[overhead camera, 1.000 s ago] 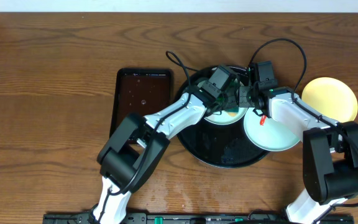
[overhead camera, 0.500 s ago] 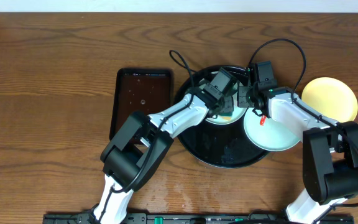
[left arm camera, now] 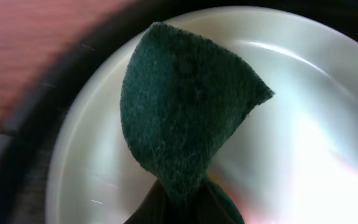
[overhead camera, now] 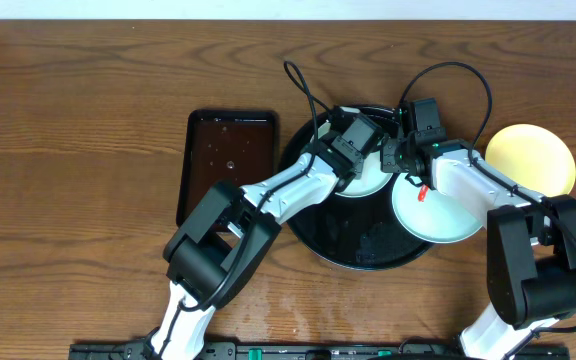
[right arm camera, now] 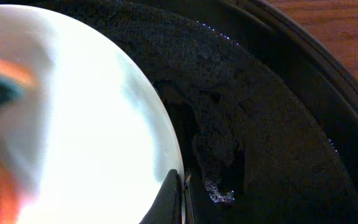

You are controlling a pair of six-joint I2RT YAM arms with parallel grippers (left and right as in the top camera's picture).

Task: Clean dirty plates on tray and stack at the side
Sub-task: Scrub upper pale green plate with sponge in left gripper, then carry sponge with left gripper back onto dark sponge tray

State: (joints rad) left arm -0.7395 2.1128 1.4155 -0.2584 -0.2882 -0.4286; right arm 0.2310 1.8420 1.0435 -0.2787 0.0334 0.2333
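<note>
Seen from above, the left arm (overhead camera: pixel 298 180) covers most of the plate (overhead camera: pixel 371 184) at the tray's (overhead camera: pixel 358 248) twelve o'clock. In the left wrist view we lose the sponge's (left arm camera: pixel 179 112) lower end at six o'clock, and the tray rim at nine o'clock is smeared. In the right wrist view the plate glares white. The fingertips (right arm camera: pixel 169 200) barely show at six o'clock, so we cannot tell whether they pinch its rim.

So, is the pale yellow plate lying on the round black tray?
No, the pale yellow plate lies on the wooden table, to the right of the black tray and apart from it.
</note>
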